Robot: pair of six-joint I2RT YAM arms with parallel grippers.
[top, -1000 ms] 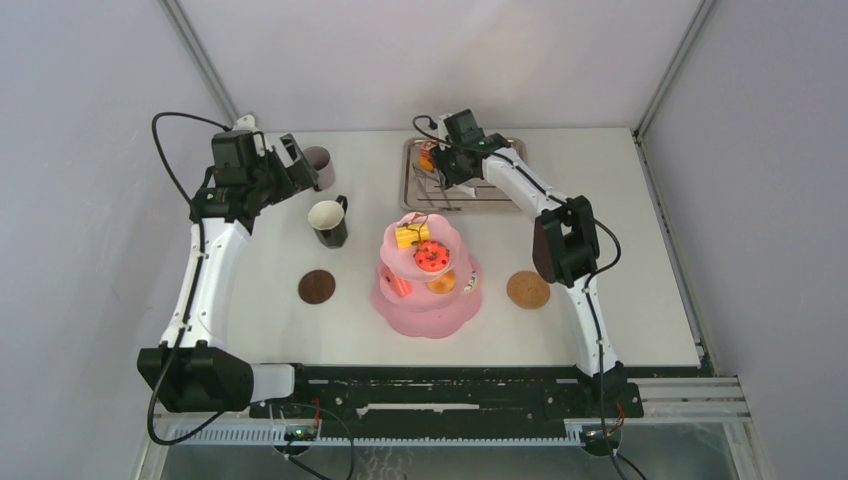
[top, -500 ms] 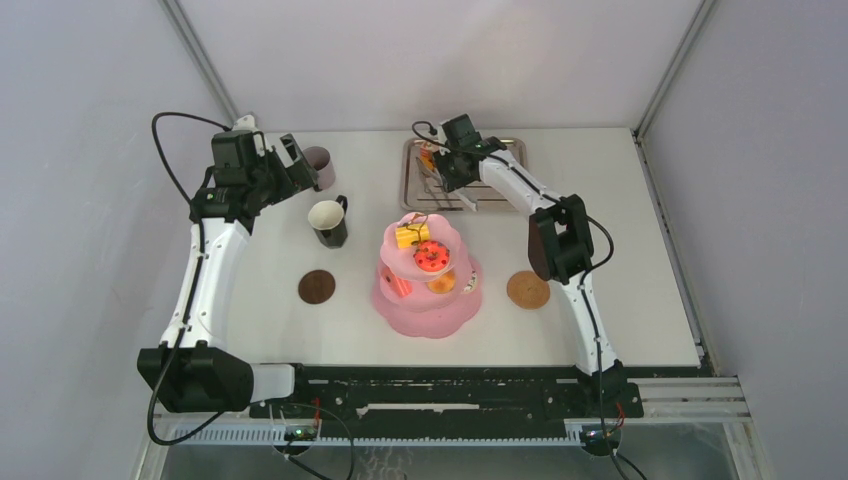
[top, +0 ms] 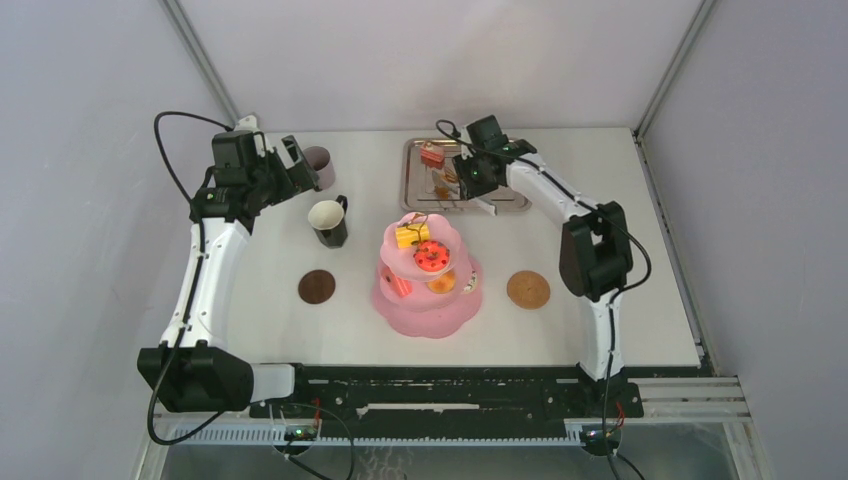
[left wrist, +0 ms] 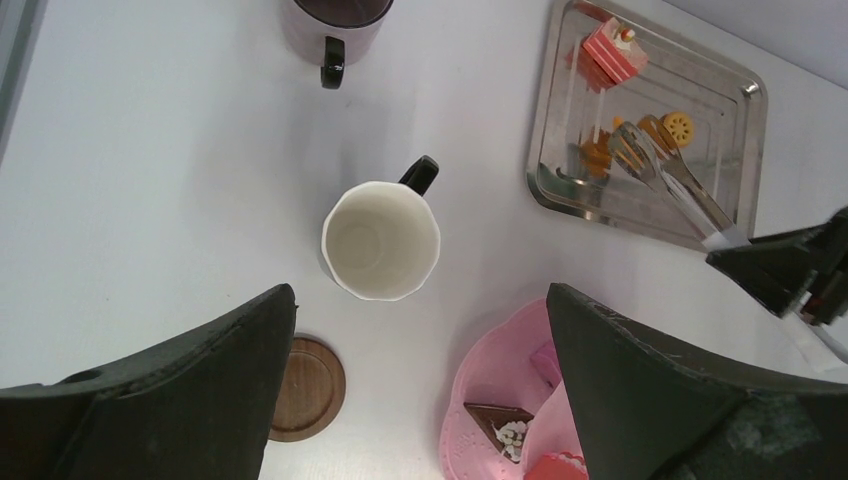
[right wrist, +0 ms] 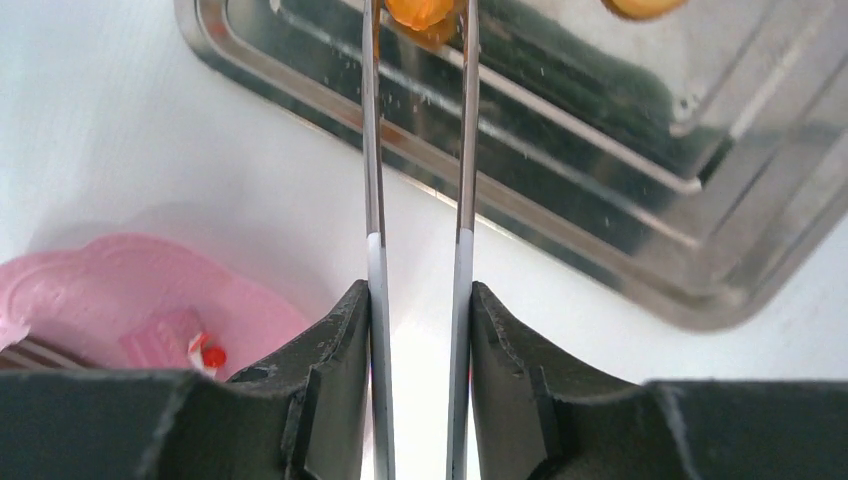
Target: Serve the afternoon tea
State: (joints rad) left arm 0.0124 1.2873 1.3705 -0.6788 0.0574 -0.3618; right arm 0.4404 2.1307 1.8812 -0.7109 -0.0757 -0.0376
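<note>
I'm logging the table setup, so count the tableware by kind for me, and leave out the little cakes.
2 mugs: black mug, mauve mug
2 coasters: dark coaster, light coaster
1 steel tray
1 pink three-tier stand
1 pair of metal tongs
Total: 7

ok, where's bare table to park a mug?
Free: right of the light coaster to the table edge; front strip between pink stand and near edge; between mauve mug and steel tray. Crowded: black mug to stand to tray, tongs in right gripper there.
</note>
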